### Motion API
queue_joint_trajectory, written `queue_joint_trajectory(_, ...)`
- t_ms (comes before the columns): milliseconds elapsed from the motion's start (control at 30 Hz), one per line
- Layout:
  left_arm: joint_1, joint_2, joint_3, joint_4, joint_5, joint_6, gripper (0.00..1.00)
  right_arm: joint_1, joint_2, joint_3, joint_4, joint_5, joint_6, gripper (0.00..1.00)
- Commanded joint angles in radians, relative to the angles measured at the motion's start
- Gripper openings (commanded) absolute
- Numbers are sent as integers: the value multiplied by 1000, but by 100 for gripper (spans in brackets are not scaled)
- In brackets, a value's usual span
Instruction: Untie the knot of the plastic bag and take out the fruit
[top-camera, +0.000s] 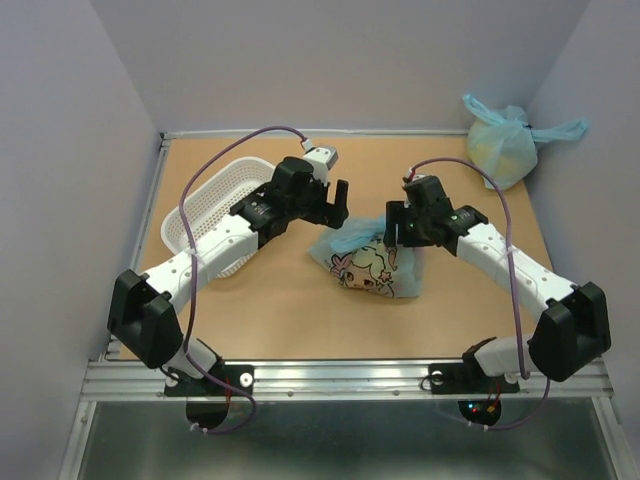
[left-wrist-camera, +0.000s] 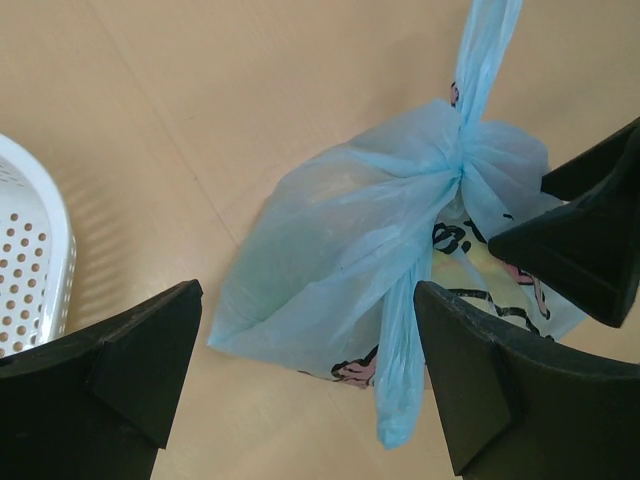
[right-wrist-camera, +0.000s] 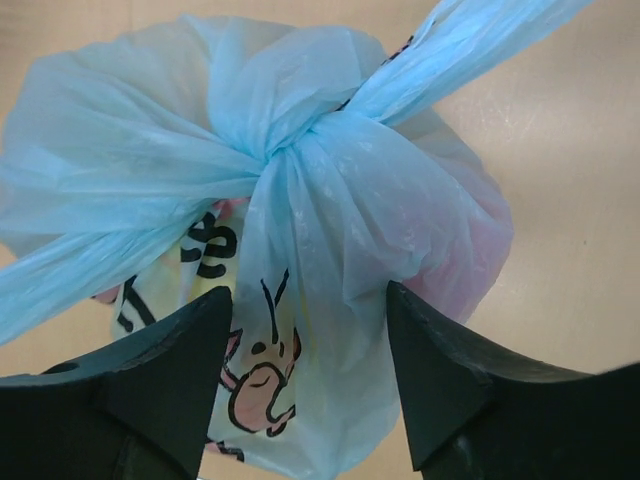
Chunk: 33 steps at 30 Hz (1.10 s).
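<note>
1. The bag (top-camera: 368, 265) lay on the table (top-camera: 280, 310) between the two arms, print up; the knot (right-wrist-camera: 275, 150) sat on top, tight and not yet loosened; the fruit (right-wrist-camera: 470, 250) was inside, showing only as a pink blush through the film.
2. The left gripper (left-wrist-camera: 305, 340) hung over the bag with its jaws spread wide and nothing between them; the right gripper (right-wrist-camera: 305, 320) stood with its jaws apart, either side of the bag's bulge just below the knot, clamped on nothing.
3. The step in hand looked to be taking hold for the untying; one tail (right-wrist-camera: 480, 40) ran clear away from the knot and the other (left-wrist-camera: 400, 400) trailed toward the left gripper.
4. It would probably serve best to pinch a tail close to the knot, not the bulge; a grip on the body would likely lift the whole bag and tighten the tie.
5. One gripper might pin the bag or the opposite tail while the other drew its tail back through the loop, slowly; thin film stretches and tears.
6. The basket (top-camera: 215, 205) stood to the left, near the left arm, a likely place for the fruit.
</note>
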<state>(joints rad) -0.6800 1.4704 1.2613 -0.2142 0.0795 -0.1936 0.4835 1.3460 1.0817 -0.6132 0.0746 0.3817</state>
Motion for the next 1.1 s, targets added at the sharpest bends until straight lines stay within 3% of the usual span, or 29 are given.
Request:
queue_joint_trajectory(0,-15,-53,-22,30,11,49,99,38,10,18,79,161,16,61)
queue_joint_trajectory(67,-16,-55,-30,35,14,60,99,56,13,-6,87,180,22,46)
queue_joint_trajectory(100,-23,-50,-28,33,20,80,99,63,13,-15,95,197,23,26)
queue_joint_trajectory(200,-38,-33,-19,41,37,117,99,84,-8,-42,104,218,17,0)
queue_joint_trajectory(467,-107,48,47,68,75,247,99,101,-175,-112,190,159,-72,0)
queue_joint_trajectory(633,-122,154,107,68,137,249,98,101,-243,-170,228,84,-115,0)
queue_joint_trajectory(933,-131,269,193,65,293,217,74,101,-326,-244,280,62,-125,0)
queue_joint_trajectory(1067,-131,292,197,36,322,232,49,101,-334,-255,291,70,-121,0)
